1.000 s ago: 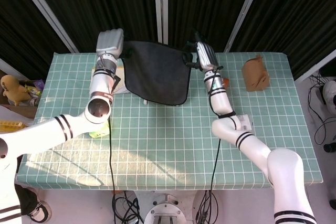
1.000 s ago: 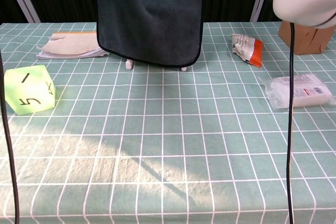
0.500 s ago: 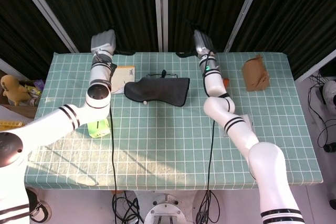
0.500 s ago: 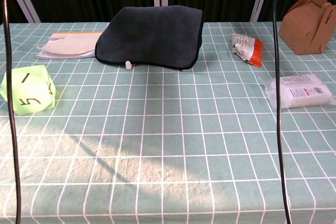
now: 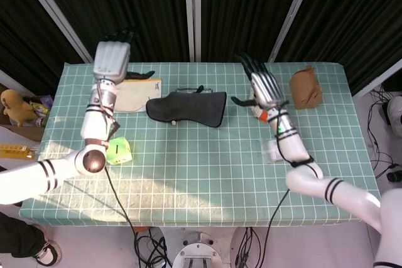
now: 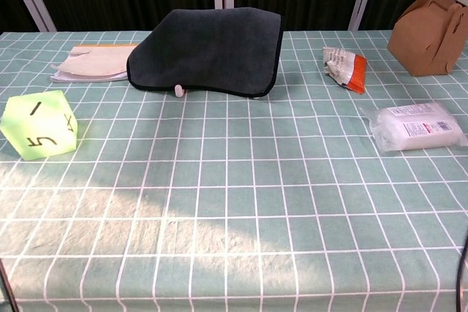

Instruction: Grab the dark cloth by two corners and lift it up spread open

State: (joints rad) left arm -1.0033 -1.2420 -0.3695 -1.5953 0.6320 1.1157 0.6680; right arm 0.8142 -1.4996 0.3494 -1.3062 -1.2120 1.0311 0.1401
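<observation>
**Cloth draped over something on the table, both hands raised and empty**

We see the cloth draped over something on the table, toward the far edge and near the middle. It is dark grey, soft and matte like felt or fleece, with a thin darker hem and rounded corners; in the chest view it looks humped, not flat, with a small white tab at its near edge.

Our left hand is held up above the far left corner, metallic grey back toward the head camera, dark fingers spread and holding nothing. Our right hand hangs above the table to the right of the cloth, fingers fanned apart, also empty. Neither touches the cloth.

The table wears a mint-green covering with a white grid. Left of the cloth lies a stack of papers, thin and flat, just beside its edge. A translucent lime-green die, many-faced with black marks, sits near the left front. To the right lie a crinkled orange and white packet, a soft clear pack of something white, and a brown cardboard box with a folded top.
</observation>
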